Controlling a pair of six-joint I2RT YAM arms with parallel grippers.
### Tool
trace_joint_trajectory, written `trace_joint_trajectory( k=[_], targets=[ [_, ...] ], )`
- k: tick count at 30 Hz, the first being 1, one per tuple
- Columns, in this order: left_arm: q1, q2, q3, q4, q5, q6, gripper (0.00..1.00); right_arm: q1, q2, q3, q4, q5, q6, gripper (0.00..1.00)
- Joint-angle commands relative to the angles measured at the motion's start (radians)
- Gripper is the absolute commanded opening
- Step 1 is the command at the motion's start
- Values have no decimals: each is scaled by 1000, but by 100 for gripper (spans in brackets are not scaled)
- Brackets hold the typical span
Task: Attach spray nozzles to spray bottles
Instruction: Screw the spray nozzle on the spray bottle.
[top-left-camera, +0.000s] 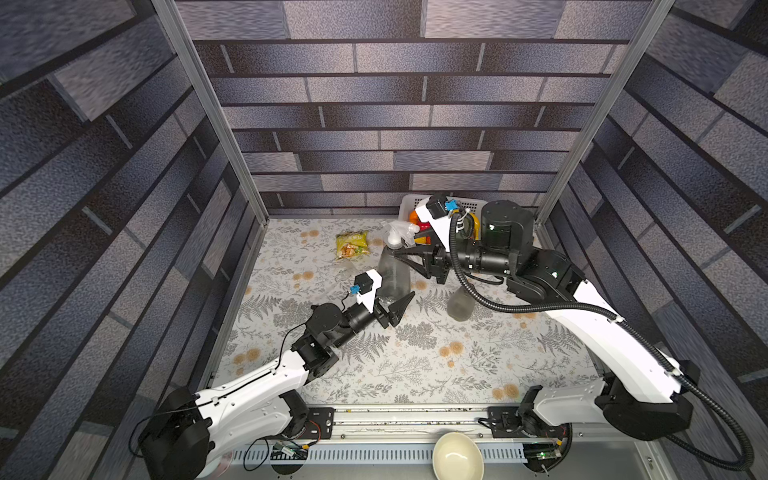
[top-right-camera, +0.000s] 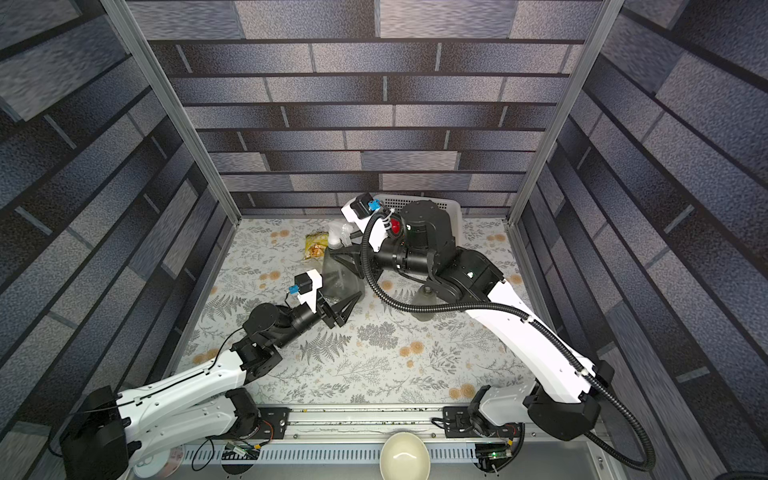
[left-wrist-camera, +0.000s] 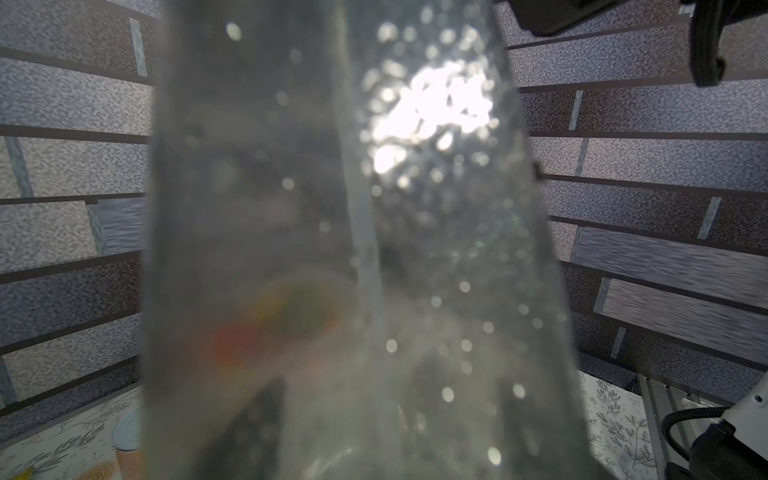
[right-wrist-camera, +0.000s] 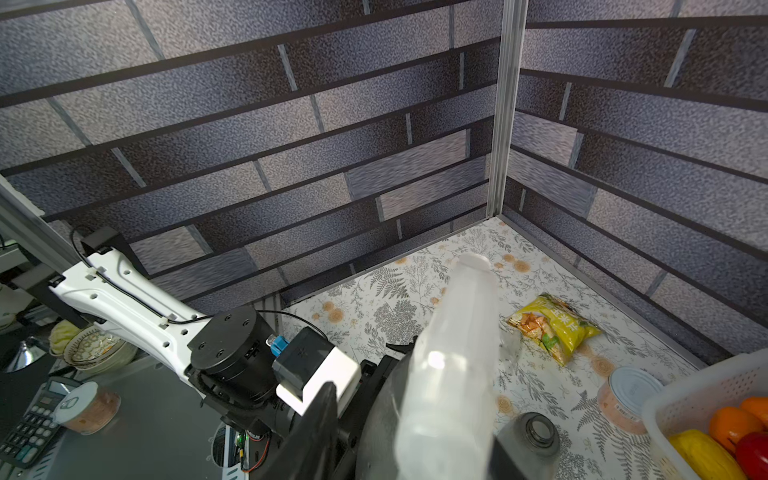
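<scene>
Your left gripper (top-left-camera: 395, 296) clasped the wide base of the spray bottle (top-left-camera: 392, 270). Your right gripper (top-left-camera: 401, 254) straddled its neck just under the clear-whitish spray nozzle (top-left-camera: 397, 232), and you couldn't tell whether those jaws pinched. The white basket (right-wrist-camera: 706, 386) held orange, yellow and red fruit (right-wrist-camera: 731, 424), and your right arm (top-left-camera: 602, 332) arced over a second bottle (top-left-camera: 460, 305) with an open neck.

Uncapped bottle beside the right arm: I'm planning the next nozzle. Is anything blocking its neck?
Nothing sits in the neck of the uncapped bottle; the right wrist view shows it open. In both top views the right arm's black hose crosses in front of it.
</scene>
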Motion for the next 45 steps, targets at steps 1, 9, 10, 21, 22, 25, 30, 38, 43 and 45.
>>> trace_joint_trajectory(
  k=[1, 9, 10, 21, 22, 25, 30, 38, 43, 45],
  targets=[
    [-6, -7, 35, 4, -19, 35, 66, 31, -27, -15, -49, 66, -15, 47],
    [-21, -9, 38, -10, -48, 88, 66, 70, -41, -6, -123, 144, -3, 47],
    [-23, -8, 38, -8, -51, 91, 65, 73, -43, -6, -130, 147, -3, 47],
    [-44, 13, 44, -14, -73, 143, 65, 160, -3, 72, -216, 224, 16, 41],
    [-46, 11, 44, -14, -74, 144, 65, 168, 6, 76, -222, 229, 17, 41],
    [-47, 10, 41, -12, -74, 146, 65, 181, 27, 87, -233, 227, 15, 41],
    [-54, -3, 31, -7, -79, 148, 65, 189, 48, 100, -227, 226, 24, 41],
    [-61, -13, 22, 18, -83, 149, 64, 206, 117, 154, -220, 208, 34, 40],
    [-57, -22, 7, 47, -82, 133, 64, 215, 104, 148, -236, 217, 45, 43],
    [-48, -26, 0, 55, -79, 118, 63, 218, 82, 128, -238, 217, 56, 45]
  ],
)
